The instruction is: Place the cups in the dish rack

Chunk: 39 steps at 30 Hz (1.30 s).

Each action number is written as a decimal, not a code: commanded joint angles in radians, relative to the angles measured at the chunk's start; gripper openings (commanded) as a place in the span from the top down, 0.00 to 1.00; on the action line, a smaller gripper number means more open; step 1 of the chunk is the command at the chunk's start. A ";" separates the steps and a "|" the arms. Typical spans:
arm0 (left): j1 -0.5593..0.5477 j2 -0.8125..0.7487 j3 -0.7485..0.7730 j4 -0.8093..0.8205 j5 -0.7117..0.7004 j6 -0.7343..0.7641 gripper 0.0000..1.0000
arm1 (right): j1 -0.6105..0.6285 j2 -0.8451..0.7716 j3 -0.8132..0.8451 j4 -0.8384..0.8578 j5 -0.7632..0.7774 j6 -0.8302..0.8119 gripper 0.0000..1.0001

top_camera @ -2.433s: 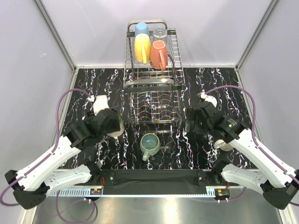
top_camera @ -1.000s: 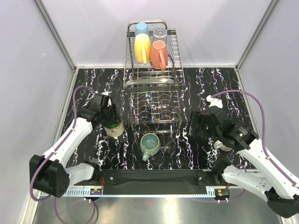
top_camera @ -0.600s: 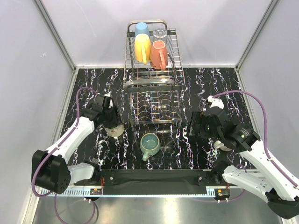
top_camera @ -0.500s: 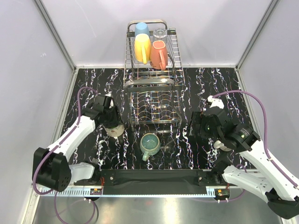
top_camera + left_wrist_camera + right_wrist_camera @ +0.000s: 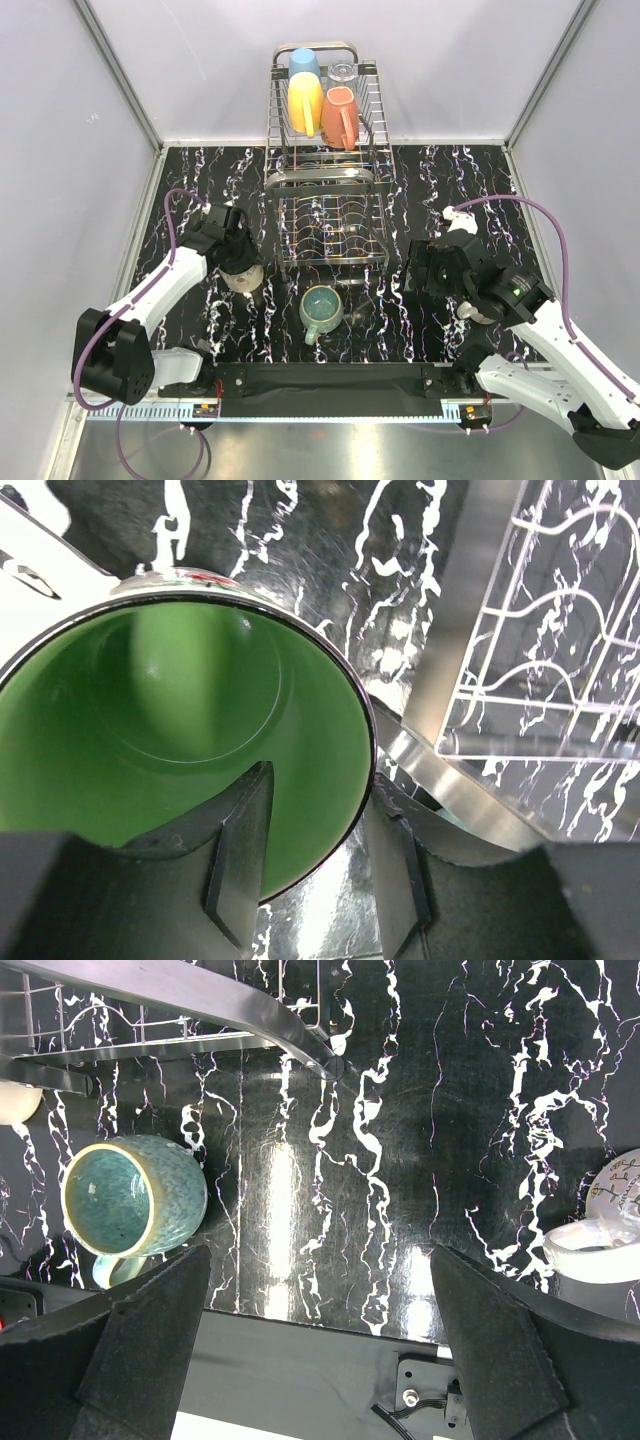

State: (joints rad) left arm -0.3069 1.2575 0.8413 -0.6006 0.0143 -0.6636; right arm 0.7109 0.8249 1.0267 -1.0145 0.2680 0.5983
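Left wrist view: left gripper point(image 5: 318, 790) straddles the green-lined mug point(image 5: 180, 710) at its rim, one finger inside, one outside, slack showing, not yet pinched. Mug upright on table point(image 5: 440, 180), just left of rack point(image 5: 322, 215). Step: grasp. Next, likely: close, lift, carry up into rack. Left arm reaches forward, wrist tipped down. Idle: right gripper point(image 5: 320, 1260), spread wide, hovers near teal mug point(image 5: 135, 1197).

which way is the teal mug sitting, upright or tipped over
Upright. The teal mug stands on the table with its mouth facing up; the top and right wrist views both look straight into it.
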 commanded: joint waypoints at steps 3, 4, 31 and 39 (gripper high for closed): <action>0.011 0.003 -0.030 -0.039 -0.106 -0.056 0.56 | 0.001 -0.003 0.003 0.034 -0.006 -0.009 0.02; 0.011 0.005 -0.030 -0.045 -0.115 -0.065 0.58 | 0.001 -0.001 0.004 0.034 -0.007 -0.011 0.02; 0.014 0.008 -0.010 -0.134 -0.209 -0.133 0.64 | -0.001 -0.018 0.049 0.010 -0.013 0.008 0.02; 0.015 0.063 0.033 -0.192 -0.208 -0.130 0.64 | -0.001 -0.009 0.026 0.037 -0.036 0.015 0.02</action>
State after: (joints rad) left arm -0.3016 1.2873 0.8593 -0.6945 -0.1432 -0.8040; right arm 0.7109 0.8185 1.0370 -1.0142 0.2428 0.6010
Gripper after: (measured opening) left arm 0.370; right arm 0.983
